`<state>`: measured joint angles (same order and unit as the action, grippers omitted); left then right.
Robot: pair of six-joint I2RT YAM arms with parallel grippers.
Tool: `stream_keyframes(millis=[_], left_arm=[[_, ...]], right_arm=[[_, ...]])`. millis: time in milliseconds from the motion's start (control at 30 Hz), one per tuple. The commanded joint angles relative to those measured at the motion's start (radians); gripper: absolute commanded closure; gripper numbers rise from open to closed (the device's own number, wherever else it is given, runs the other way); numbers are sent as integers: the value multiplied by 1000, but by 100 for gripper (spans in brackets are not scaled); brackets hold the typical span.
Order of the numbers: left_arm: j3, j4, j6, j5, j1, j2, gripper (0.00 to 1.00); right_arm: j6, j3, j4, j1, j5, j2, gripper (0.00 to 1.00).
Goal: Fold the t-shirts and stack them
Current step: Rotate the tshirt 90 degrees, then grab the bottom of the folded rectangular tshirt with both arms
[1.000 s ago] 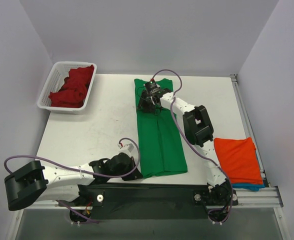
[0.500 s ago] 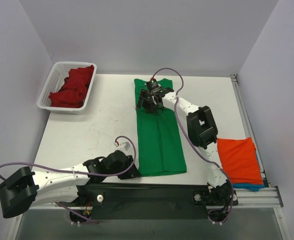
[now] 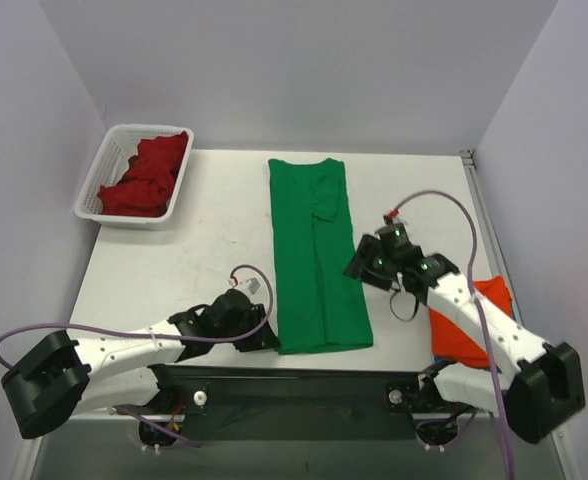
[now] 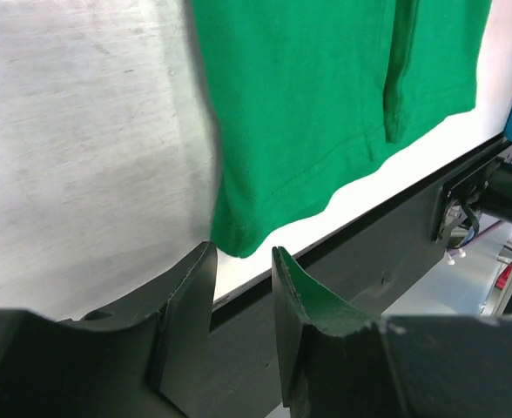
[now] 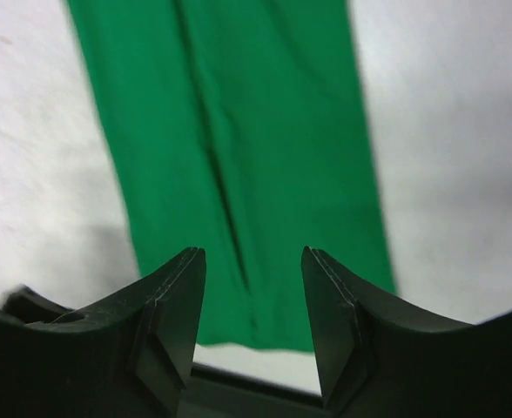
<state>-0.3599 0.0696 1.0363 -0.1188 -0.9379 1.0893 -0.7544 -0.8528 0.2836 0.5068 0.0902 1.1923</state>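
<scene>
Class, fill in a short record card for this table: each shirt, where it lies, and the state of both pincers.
Green t-shirt: folded into a long strip, flat on the table
Dark red cloth: bunched in the white basket, far left corner
Orange t-shirt: folded, near right edge, partly under the right arm
Left pincer: open, empty, at the strip's near left corner
Right pincer: open, empty, beside the strip's right edge

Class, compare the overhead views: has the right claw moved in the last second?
Yes. The right claw left the green t-shirt's far end, drawing back toward the table's near-right edge.
</scene>
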Motion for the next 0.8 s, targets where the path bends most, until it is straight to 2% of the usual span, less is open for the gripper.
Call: stream_keyframes(millis=[0, 200, 300, 533, 767], left_arm=[[-21, -131, -22, -44, 1, 20, 57], [-1, -206, -5, -39, -21, 50, 53], [-8, -191, -2, -25, -33, 69, 54], [-13, -159, 19, 16, -53, 107, 58], [-17, -119, 42, 50, -88, 92, 57]], right_arm=[[-71, 207, 98, -1, -38, -194, 52], [-141, 421, 198, 12, -58, -408, 56], [-154, 472, 221, 13, -67, -448, 56], [-172, 535, 201, 18, -50, -430, 57], [-174, 555, 183, 24, -24, -438, 57]])
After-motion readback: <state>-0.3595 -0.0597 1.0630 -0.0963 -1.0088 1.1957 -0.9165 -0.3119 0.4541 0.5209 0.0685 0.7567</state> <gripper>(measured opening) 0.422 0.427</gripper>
